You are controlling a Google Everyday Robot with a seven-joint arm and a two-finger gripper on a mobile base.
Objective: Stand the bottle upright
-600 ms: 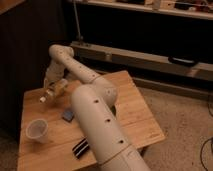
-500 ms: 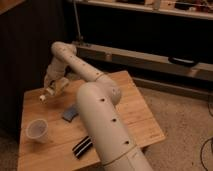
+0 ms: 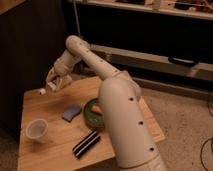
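The bottle [image 3: 45,90] is small and slim with a white cap. It lies roughly level, cap pointing left, at the back left of the wooden table [image 3: 55,150]. My gripper [image 3: 54,84] hangs from the arm's wrist right over the bottle's body and is shut on it. It holds the bottle well above the tabletop. The bottle's far end is hidden by the fingers [image 3: 59,82].
A translucent whitish cup [image 3: 36,130] stands at the table's front left. A blue sponge [image 3: 71,112] lies mid-table beside a green bowl [image 3: 90,116] holding something orange. A black striped object [image 3: 86,144] lies near the front. My arm's large white link [image 3: 125,125] covers the table's right side.
The gripper with the bottle has risen slightly at the table's back left. The arm's big link has shifted right, uncovering the green bowl.
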